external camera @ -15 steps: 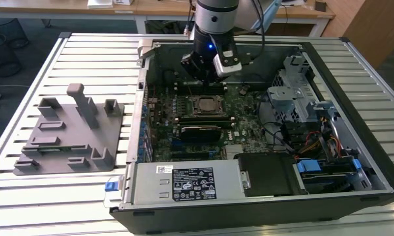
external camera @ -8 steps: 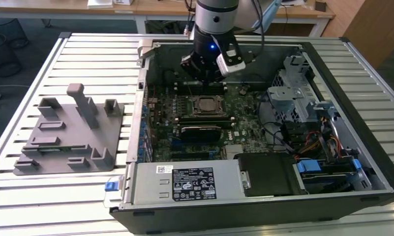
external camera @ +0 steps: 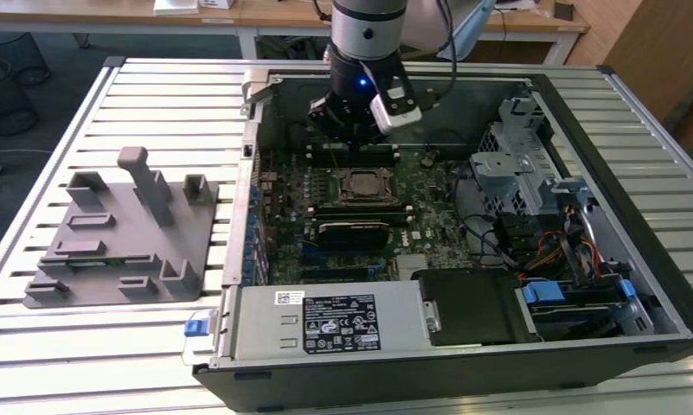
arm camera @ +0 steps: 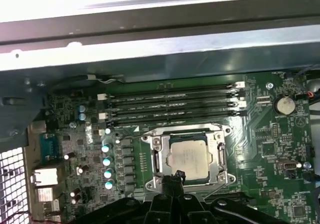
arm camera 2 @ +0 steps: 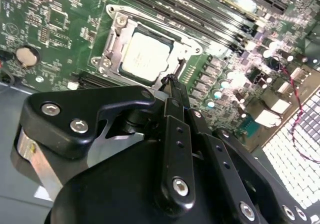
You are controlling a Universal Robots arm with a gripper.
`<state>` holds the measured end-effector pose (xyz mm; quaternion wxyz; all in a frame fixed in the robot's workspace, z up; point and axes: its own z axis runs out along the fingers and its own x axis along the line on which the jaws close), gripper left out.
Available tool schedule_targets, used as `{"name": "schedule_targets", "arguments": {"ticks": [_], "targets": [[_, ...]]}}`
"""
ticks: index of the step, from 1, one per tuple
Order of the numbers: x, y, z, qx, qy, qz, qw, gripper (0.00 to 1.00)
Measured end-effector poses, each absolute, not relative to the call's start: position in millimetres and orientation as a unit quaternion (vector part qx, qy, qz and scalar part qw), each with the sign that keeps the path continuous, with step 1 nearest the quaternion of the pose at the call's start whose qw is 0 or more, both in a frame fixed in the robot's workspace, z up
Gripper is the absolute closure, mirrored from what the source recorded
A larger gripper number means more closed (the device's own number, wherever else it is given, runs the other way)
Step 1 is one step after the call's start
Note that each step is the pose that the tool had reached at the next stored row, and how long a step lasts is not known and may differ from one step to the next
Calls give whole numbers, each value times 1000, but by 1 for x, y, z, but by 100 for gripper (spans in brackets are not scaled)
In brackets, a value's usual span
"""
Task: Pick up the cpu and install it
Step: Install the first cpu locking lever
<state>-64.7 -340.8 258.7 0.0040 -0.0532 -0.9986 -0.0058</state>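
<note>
The cpu (external camera: 356,183) lies flat inside the metal-framed socket (arm camera: 152,151) on the green motherboard (external camera: 439,194) of an open computer case. In both wrist views its silver top faces up, cpu (arm camera 2: 145,56) and cpu (arm camera: 187,156), and nothing touches it. My gripper (external camera: 346,138) hangs above the board, just past the socket toward the far case wall. Its black fingers meet in one narrow tip close over the socket's edge, gripper (arm camera 2: 171,80) and gripper (arm camera: 175,175). It looks shut, with nothing between the fingers.
A grey fixture plate (external camera: 121,229) with upright holders lies on the slatted table (external camera: 93,346) at the exterior view's left. The case holds a power supply (external camera: 323,320), a drive cage (external camera: 519,147) and cables (external camera: 542,251). Memory slots (arm camera: 170,101) run beside the socket.
</note>
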Motion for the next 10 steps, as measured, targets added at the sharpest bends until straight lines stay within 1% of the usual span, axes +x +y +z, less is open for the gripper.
{"name": "schedule_targets", "arguments": {"ticks": [10], "targets": [[-71, -341, 258, -11, -1000, -6, 3, 89]]}}
